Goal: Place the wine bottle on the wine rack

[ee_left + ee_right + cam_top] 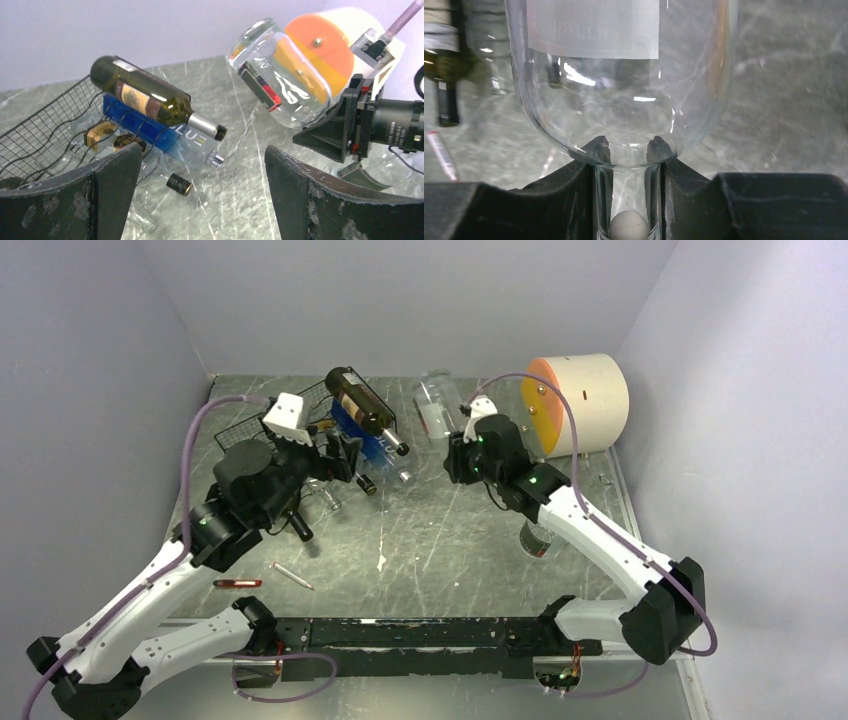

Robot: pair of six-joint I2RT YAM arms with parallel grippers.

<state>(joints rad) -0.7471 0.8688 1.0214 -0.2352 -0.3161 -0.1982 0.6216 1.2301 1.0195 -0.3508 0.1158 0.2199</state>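
Right gripper (628, 162): clamped on the neck of the clear wine bottle (624, 75), one finger on each side just below the shoulder.
Clear wine bottle: held off the table (450, 540), base pointing away from the wrist and towards the back wall, label side down in the right wrist view.
Left gripper (201, 150): fingers apart and holding nothing, high in front of the wine rack (45, 125).
Wine rack: at the back left of the table, well apart from the held bottle. A dark bottle (145, 97) lies tilted across its top, neck towards the right arm, with a blue-labelled bottle (150, 132) under it.
Nearby: a small bottle (179, 184) lies on the table just in front of the rack; a white drum with an orange face (585, 400) stands behind the right arm.
Step in hand: probably carrying the clear bottle across to the rack.
Doing it well: keep the bottle near level, because a neck-only grip lets the heavy body swing. Approach above the dark bottle's neck and pick an unoccupied trough. Lower the body into the wires before opening.
Risk: knocking the tilted dark bottle off its perch.
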